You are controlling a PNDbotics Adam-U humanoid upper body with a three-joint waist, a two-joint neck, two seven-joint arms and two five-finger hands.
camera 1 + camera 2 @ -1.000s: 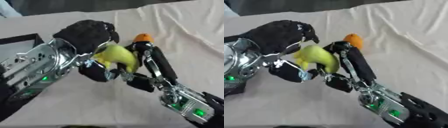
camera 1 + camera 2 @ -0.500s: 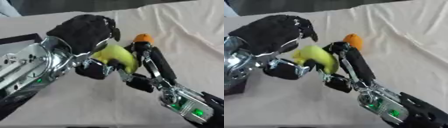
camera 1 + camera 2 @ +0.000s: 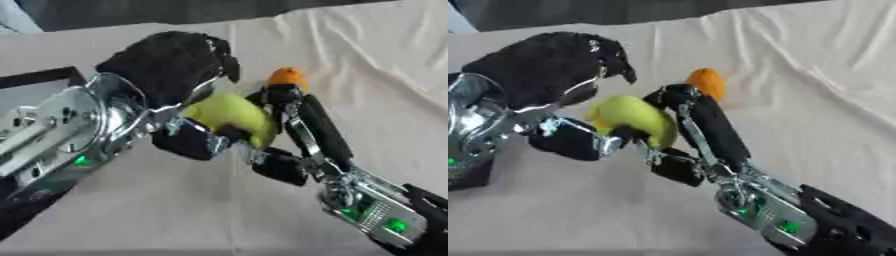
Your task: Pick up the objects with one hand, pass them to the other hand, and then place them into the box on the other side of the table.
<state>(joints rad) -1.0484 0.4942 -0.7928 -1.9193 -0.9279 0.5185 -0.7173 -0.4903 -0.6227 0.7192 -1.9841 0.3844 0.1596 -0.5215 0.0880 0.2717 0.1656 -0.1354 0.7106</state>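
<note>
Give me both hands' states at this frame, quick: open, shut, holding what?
Left hand: open against the yellow-green fruit, fingers not closed on it.
Right hand: also against the fruit from the other side; its fingers grip it.

A counter (image 3: 815,75) draped in a creased, cream-coloured cloth fills the scene, its folds running across the right side. A small rounded orange object (image 3: 707,82) lies on the cloth past mid-counter. At the left edge, part of a dark-rimmed box (image 3: 39,80) sits on it.
</note>
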